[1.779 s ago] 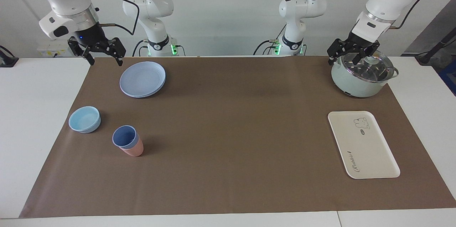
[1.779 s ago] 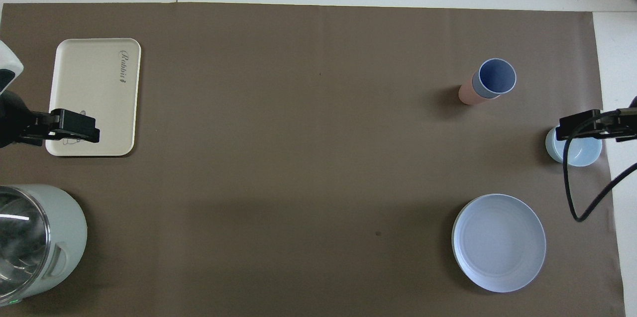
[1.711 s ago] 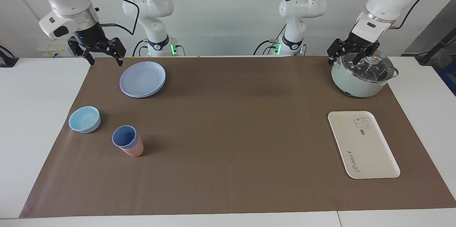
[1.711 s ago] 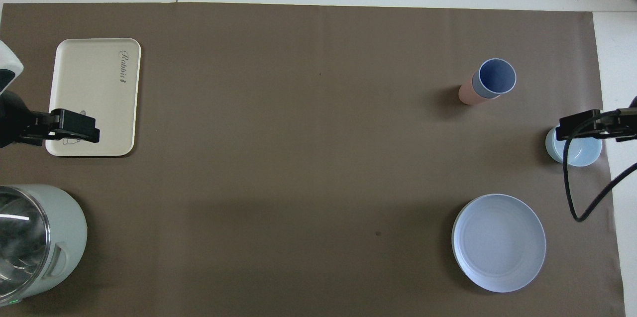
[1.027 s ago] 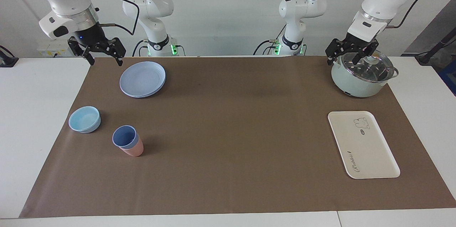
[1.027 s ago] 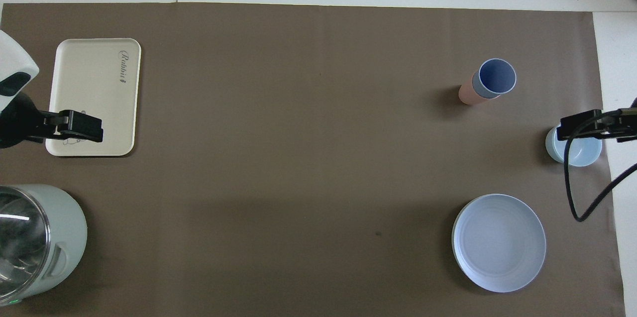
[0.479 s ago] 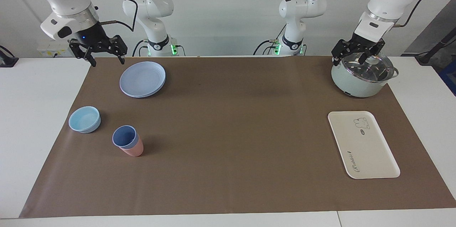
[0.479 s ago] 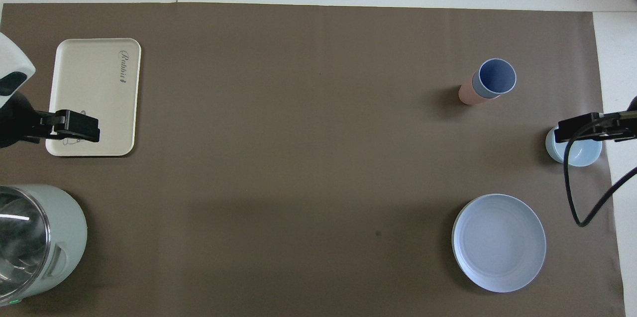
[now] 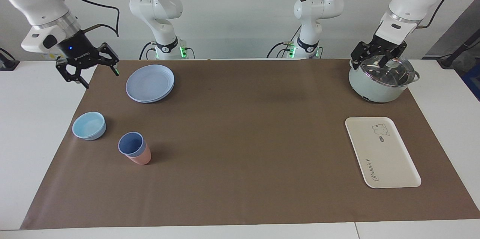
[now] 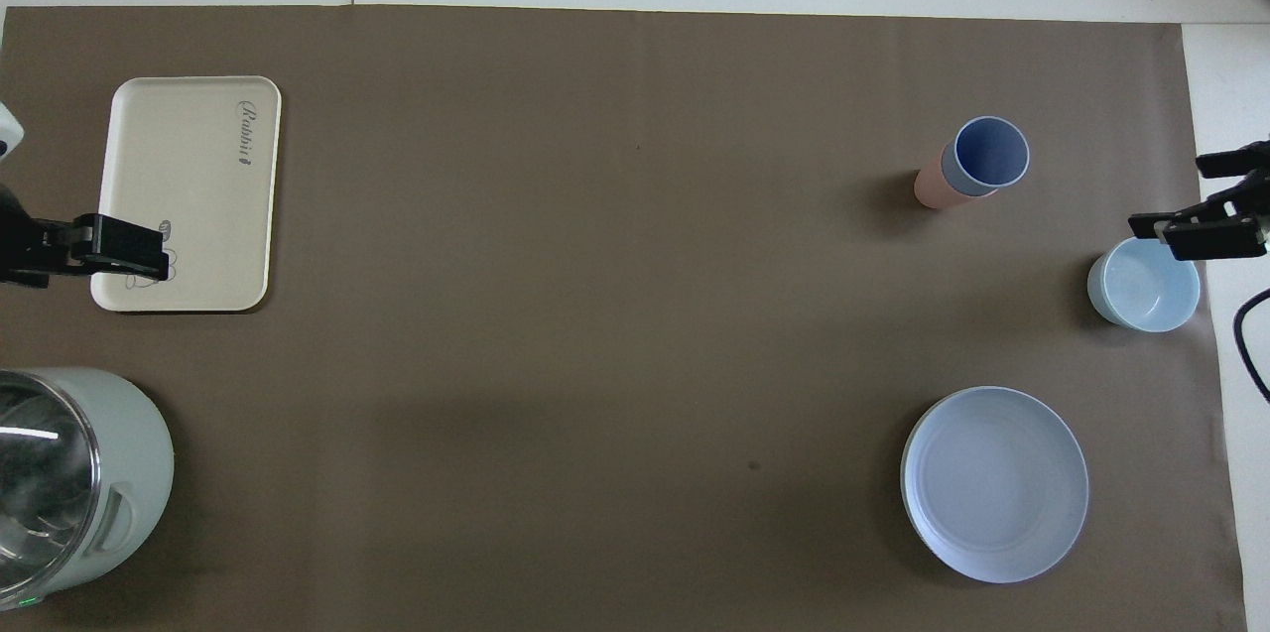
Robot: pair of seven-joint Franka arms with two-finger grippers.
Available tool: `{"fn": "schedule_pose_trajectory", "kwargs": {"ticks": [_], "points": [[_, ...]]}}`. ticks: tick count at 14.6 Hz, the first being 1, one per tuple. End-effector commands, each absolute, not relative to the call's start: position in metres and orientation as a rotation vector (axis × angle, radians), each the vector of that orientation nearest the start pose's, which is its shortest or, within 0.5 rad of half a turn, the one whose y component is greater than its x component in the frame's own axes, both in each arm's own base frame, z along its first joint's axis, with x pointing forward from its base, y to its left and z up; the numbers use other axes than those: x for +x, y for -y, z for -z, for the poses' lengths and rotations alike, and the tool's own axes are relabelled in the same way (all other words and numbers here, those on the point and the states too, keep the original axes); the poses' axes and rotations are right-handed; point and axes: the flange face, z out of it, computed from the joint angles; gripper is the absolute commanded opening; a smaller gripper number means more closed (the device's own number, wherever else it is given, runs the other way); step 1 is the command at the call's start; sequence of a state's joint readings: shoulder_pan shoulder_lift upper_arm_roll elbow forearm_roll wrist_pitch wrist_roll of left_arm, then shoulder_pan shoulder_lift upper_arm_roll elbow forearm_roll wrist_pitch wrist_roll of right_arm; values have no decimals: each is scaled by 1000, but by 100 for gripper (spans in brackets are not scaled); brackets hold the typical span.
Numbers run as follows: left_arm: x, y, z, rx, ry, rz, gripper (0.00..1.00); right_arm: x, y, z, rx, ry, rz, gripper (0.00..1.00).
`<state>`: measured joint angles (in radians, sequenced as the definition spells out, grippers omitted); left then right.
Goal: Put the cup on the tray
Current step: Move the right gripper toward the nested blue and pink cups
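The periwinkle-blue cup stands nested inside a salmon-pink tumbler toward the right arm's end of the brown mat. The cream tray with a bear drawing lies bare at the left arm's end. My right gripper hangs open and holds nothing, over the mat's edge near the light-blue bowl, well apart from the cup. My left gripper hovers open over the cream tray.
A light-blue bowl sits beside the cup stack, toward the right arm's end. A round blue plate lies nearer to the robots. A pale green pot with a glass lid stands nearer to the robots than the tray.
My right gripper has swung away from the robot bases, dropped a little and turned. The left gripper shifted slightly over the tray. Cup and tray have not moved.
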<state>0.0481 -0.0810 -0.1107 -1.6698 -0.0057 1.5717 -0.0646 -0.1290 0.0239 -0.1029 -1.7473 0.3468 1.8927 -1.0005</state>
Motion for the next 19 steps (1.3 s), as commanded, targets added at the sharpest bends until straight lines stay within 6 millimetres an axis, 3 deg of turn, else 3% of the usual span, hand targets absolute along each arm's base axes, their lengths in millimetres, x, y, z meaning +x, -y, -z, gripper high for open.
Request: {"fn": "schedule_pose_trajectory", "kwargs": {"ticks": [1, 3, 5, 8, 11, 17, 19], "points": [[521, 34, -624, -3121, 13, -30, 100, 594, 129, -516, -2599, 1153, 538, 100], [521, 34, -624, -3121, 13, -28, 100, 607, 153, -470, -2461, 1239, 646, 100], [521, 34, -625, -3121, 13, -25, 100, 614, 165, -433, -2374, 1266, 704, 100], [521, 34, -624, -3120, 13, -28, 100, 619, 170, -399, -2285, 1225, 795, 100], [521, 34, -624, -3119, 13, -28, 100, 623, 180, -341, -2172, 1175, 877, 100], [521, 34, -624, -3121, 13, -28, 100, 631, 159, -301, -2084, 1140, 933, 100], [521, 34, -624, -3121, 13, -28, 100, 636, 144, -294, -2063, 1149, 942, 100]]}}
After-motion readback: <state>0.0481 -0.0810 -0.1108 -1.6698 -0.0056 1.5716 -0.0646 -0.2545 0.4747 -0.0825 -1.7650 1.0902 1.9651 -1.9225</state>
